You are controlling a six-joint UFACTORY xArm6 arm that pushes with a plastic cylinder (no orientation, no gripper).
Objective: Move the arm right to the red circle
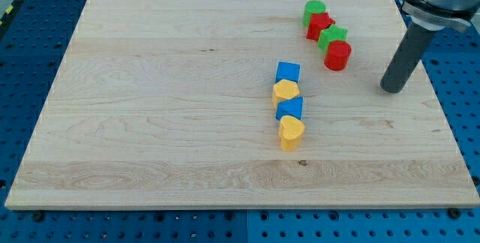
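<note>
The red circle [337,55] stands at the lower end of a diagonal row at the view's upper right, below a green star [331,37], a red star [319,25] and a green circle [314,10]. My tip [391,89] rests on the board to the right of the red circle and slightly lower, about a block and a half away, touching nothing.
A column of blocks stands near the board's middle: a blue cube [287,72], a yellow hexagon-like block [285,91], a blue block [290,109] and a yellow heart [291,132]. The wooden board's right edge [431,93] lies close to my tip.
</note>
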